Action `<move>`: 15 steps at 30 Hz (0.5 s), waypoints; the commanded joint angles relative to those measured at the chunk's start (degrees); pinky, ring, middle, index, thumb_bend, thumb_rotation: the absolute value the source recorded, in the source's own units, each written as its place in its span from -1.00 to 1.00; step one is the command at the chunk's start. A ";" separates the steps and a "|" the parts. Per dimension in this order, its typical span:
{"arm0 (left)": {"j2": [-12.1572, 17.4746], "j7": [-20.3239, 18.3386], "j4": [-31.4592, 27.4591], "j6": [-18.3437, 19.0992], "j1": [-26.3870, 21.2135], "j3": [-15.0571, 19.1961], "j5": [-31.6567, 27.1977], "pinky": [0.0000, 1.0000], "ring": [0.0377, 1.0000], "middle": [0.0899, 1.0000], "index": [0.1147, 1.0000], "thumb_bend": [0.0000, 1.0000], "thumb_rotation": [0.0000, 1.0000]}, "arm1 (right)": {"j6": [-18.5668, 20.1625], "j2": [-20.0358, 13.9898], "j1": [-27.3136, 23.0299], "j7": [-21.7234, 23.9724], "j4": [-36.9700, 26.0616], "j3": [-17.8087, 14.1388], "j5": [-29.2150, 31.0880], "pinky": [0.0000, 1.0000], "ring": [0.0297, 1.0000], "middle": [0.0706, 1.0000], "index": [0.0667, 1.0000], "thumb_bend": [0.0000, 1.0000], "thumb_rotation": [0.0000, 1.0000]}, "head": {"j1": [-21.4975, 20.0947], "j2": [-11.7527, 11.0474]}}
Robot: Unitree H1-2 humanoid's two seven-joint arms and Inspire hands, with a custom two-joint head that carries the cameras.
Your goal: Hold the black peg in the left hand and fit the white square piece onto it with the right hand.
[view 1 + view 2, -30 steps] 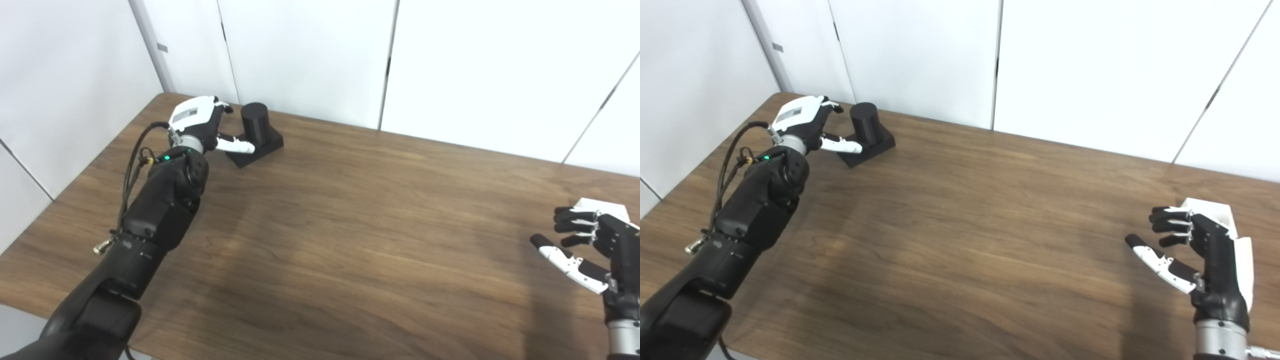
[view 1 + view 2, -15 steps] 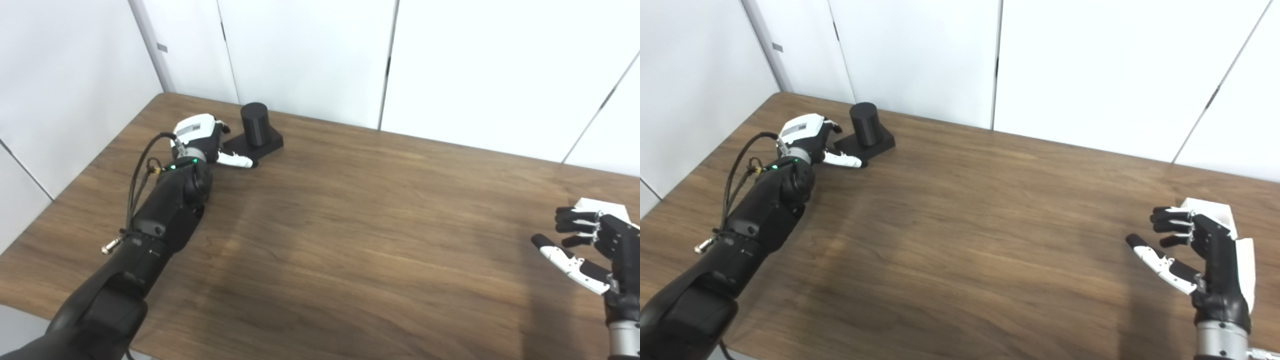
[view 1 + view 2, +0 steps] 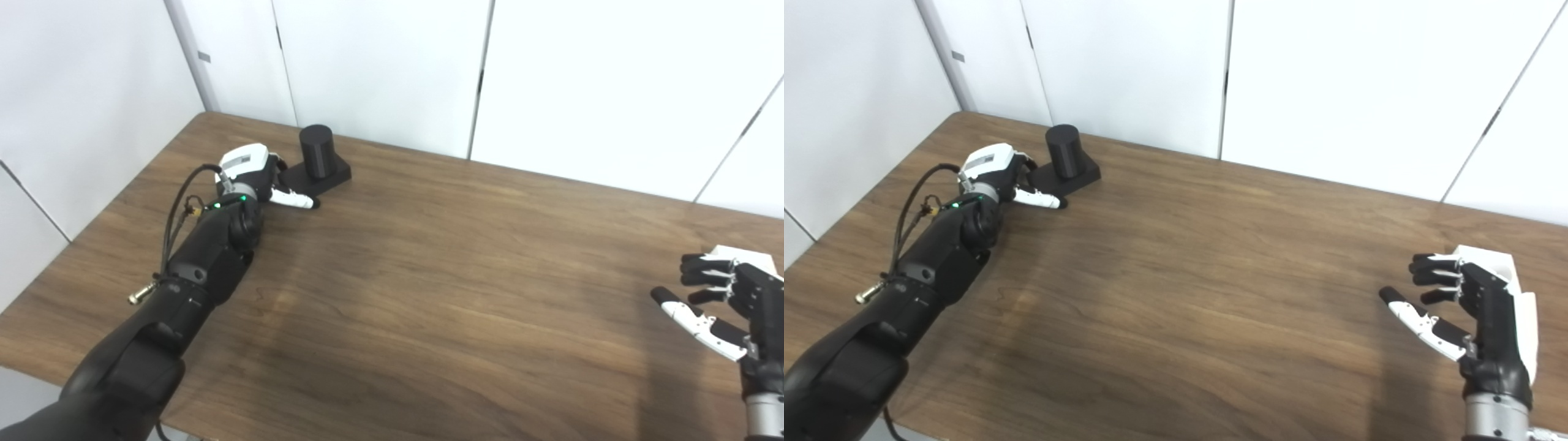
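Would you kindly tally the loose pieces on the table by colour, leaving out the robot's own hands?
Black: 1, the black peg on its square base, beside the left hand.
White: 1, the white square piece, partly hidden behind the right hand.
Total: 2.

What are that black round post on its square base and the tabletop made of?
The black cylindrical peg on its square base looks like matte plastic, perhaps printed: it is evenly dull black with no glints. The brown table shows dark wood grain with a soft sheen, so it is wood or, just as possibly, a wood-pattern laminate.
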 commanded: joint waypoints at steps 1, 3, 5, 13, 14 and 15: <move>1.20 0.09 0.50 -1.07 -2.99 -0.77 -0.25 0.83 0.97 0.90 0.50 0.78 -0.17 | -1.11 -0.26 -1.06 -0.38 -2.29 -0.28 -0.60 -0.10 0.12 0.24 -0.09 0.00 -0.78 | 0.05 0.02; 1.15 0.20 0.80 -1.05 -3.11 -1.26 -0.39 0.81 0.96 0.88 0.45 0.77 -0.18 | -1.33 -0.32 -1.10 -0.50 -2.19 -0.28 -0.67 -0.11 0.12 0.23 -0.09 0.00 -0.78 | 0.05 0.02; 1.14 0.25 0.68 -1.35 -2.97 -1.34 -0.93 0.78 0.95 0.86 0.39 0.73 -0.20 | -1.70 -0.47 -1.11 -0.55 -2.14 -0.32 -0.70 -0.11 0.11 0.22 -0.09 0.00 -0.78 | 0.22 0.34; 1.28 0.23 -0.49 -2.79 -2.00 -1.32 -3.01 0.62 0.88 0.76 0.09 0.59 -0.44 | -1.64 -0.51 -1.22 -0.44 -1.93 -0.69 0.05 -0.11 0.12 0.22 -0.09 0.00 -0.78 | 0.30 0.68; 1.35 0.12 -0.66 -3.08 -1.83 -1.38 -3.14 0.62 0.88 0.75 0.05 0.55 -0.50 | -1.93 -0.60 -1.21 -0.47 -1.82 -0.66 0.00 -0.11 0.12 0.22 -0.09 0.00 -0.78 | 0.30 0.68; 1.44 -0.11 -1.02 -3.19 -1.63 -1.52 -3.18 0.62 0.87 0.75 -0.05 0.30 -0.67 | -1.93 -0.64 -1.20 -0.53 -1.75 -0.67 -0.17 -0.11 0.12 0.22 -0.09 0.00 -0.78 | 0.30 0.68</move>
